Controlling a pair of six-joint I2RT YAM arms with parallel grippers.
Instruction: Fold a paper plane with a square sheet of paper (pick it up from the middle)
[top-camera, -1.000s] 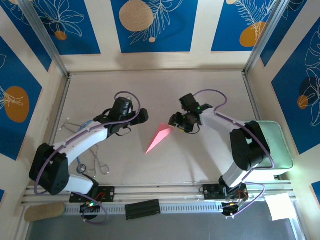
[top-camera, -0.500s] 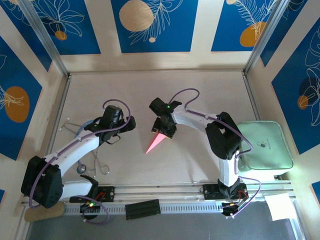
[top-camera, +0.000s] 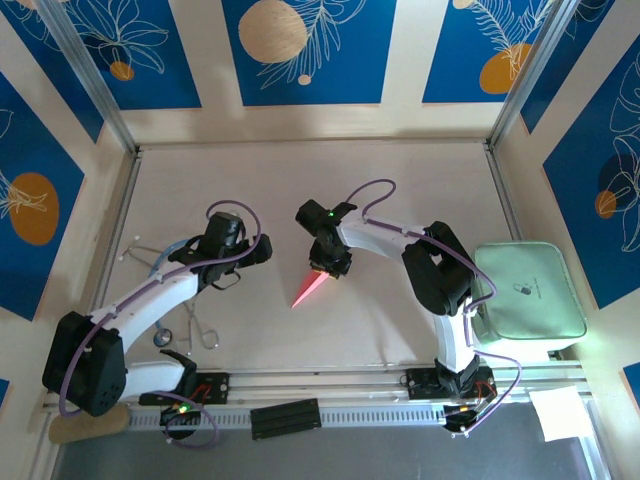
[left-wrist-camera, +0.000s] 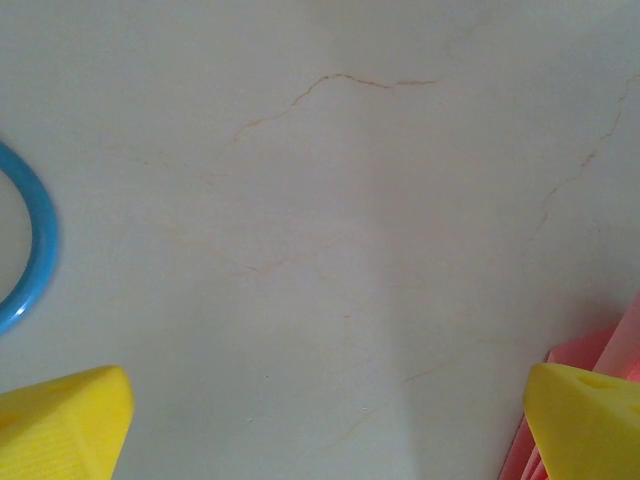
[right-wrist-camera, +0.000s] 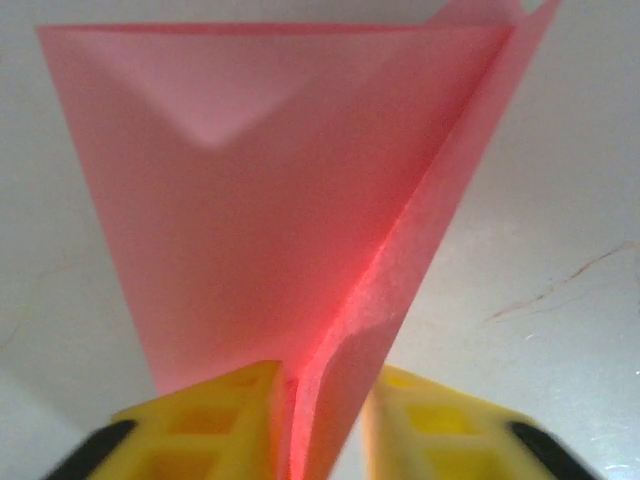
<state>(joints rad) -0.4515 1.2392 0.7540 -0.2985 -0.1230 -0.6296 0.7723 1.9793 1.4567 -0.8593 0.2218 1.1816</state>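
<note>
The pink-red paper plane (top-camera: 308, 288) lies as a narrow dart at the table's middle, its tip pointing near-left. My right gripper (top-camera: 328, 262) sits over its wide far end. In the right wrist view the yellow fingers (right-wrist-camera: 215, 420) stand close together on either side of the plane's (right-wrist-camera: 260, 180) raised centre fold, still closing on it. My left gripper (top-camera: 262, 250) hovers just left of the plane, open; its yellow fingertips (left-wrist-camera: 70, 420) are wide apart over bare table, with a corner of the pink paper (left-wrist-camera: 605, 340) at the right edge. Its midpoint (left-wrist-camera: 325, 410) has nothing in it.
A blue ring (left-wrist-camera: 30, 250) and metal forceps (top-camera: 195, 325) lie at the near left beside the left arm. A pale green pad (top-camera: 530, 290) sits at the right edge. A white paper sheet (top-camera: 560, 412) lies beyond the front rail.
My right gripper swung left from beside the plane's wide end to over it and is closing round the centre fold. My left gripper drew back a little to the left.
</note>
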